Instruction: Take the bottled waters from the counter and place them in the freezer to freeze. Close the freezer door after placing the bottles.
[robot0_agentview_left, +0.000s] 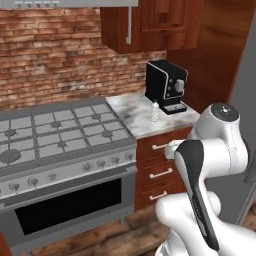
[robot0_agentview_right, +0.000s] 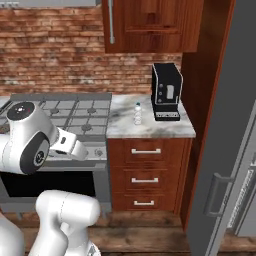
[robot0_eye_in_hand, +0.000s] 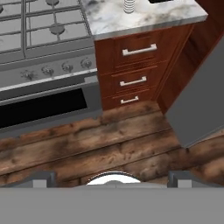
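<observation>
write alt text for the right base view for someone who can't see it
A small clear plastic water bottle stands on a white-and-grey marble counter beside a black coffee machine, above reddish-brown wooden drawers. A grey gas stove lies to the left, the white robot arm at lower left, and a tall grey metallic freezer door stands open on the right.

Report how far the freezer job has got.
Done: the freezer door already stands open. In hand: nothing; the gripper is open and empty, pointed at the floor. Left: one bottle stands on the counter beside the coffee machine; it must go in the freezer, then the door shut. I see just one bottle.
</observation>
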